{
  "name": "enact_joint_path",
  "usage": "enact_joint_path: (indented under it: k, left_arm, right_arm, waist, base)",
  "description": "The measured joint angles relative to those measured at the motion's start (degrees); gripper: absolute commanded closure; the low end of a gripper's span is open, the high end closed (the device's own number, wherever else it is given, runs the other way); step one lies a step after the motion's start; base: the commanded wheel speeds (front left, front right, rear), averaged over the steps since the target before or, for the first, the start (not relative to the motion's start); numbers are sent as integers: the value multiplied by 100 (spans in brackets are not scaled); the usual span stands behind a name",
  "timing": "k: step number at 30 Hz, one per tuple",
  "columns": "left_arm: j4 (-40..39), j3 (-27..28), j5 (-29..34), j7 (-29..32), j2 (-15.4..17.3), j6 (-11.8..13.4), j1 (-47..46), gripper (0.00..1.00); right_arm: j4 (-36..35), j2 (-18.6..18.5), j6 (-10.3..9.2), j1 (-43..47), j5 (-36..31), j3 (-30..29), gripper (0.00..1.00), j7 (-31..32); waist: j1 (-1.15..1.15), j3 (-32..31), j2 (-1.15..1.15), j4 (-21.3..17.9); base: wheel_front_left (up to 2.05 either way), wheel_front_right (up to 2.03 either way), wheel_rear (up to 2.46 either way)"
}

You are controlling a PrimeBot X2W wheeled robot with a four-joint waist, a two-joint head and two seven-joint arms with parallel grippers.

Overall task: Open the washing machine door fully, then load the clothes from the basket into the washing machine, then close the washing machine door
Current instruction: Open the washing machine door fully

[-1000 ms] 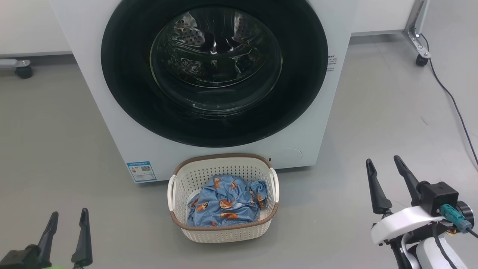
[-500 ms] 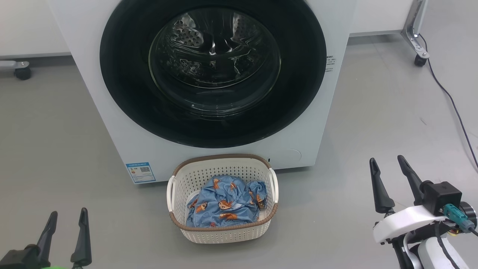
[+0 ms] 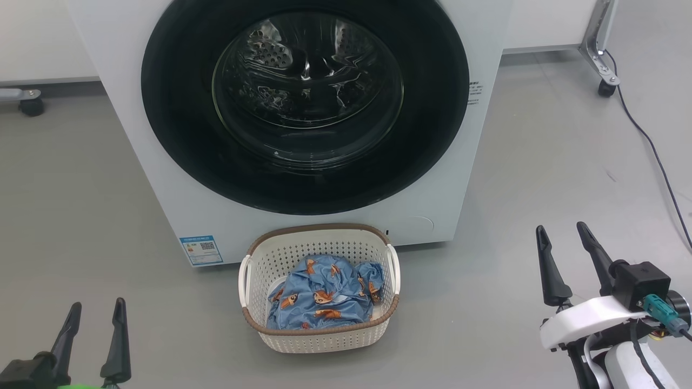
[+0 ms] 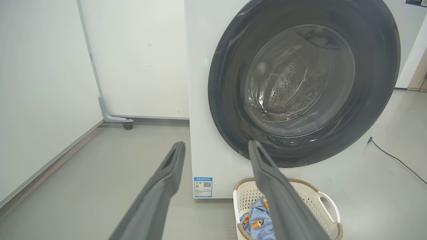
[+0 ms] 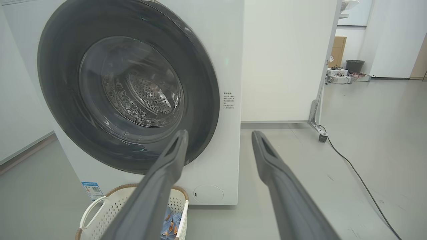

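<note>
The white washing machine [image 3: 135, 140] stands ahead with its round black-rimmed door [image 3: 178, 135] shut flat against the front. On the floor just before it sits the cream basket [image 3: 319, 337], holding the blue clothes [image 3: 321, 294] printed with orange animals. My left gripper [image 3: 96, 307] is open at the lower left, well left of the basket and empty. At the lower right my right gripper [image 3: 559, 229] is open too, far right of the basket with nothing in it. The left wrist view shows the door [image 4: 227, 100] and basket [image 4: 325, 200]; the right wrist view shows the door [image 5: 66, 83] and basket [image 5: 100, 213].
A black cable [image 3: 657, 156] runs over the grey floor at the right. Castors of white partition panels stand at the far right [image 3: 606, 86] and far left [image 3: 30, 102]. A blue sticker [image 3: 200, 249] marks the washer's lower left front.
The whole head picture has shifted slightly left, so the camera moved. Both grippers stay open and keep about their places.
</note>
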Motion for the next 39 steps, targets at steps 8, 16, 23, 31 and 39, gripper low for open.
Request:
enact_joint_path:
  k: [8, 16, 23, 31, 39]
  left_arm:
    - [5, 22, 0, 0, 0, 0, 1, 0]
    - [4, 9, 0, 0, 1, 0, 2, 0]
    - [-100, 127, -96, 0, -85, 0, -1, 0]
    - [-131, 209, -60, 0, -70, 0, 3, 0]
    - [-222, 59, -7, 0, -30, 0, 17, 0]
  right_arm:
    - [-2, 45, 18, 8, -8, -62, 0, -15]
    - [0, 63, 53, 20, -54, -98, 0, -15]
    - [2, 81, 71, 25, -110, -135, 0, -15]
    - [-4, 101, 77, 38, -124, -193, 0, -15]
    - [-14, 146, 107, 40, -160, -214, 0, -15]
  waist:
    - [0, -3, 0, 3]
    - [0, 5, 0, 1]
    - [0, 13, 0, 5]
    - [0, 36, 0, 16]
    - [0, 62, 0, 31]
  base:
    - [44, 44, -88]
    - [64, 64, -128]
    - [81, 81, -161]
    - [72, 72, -143]
    - [53, 53, -105]
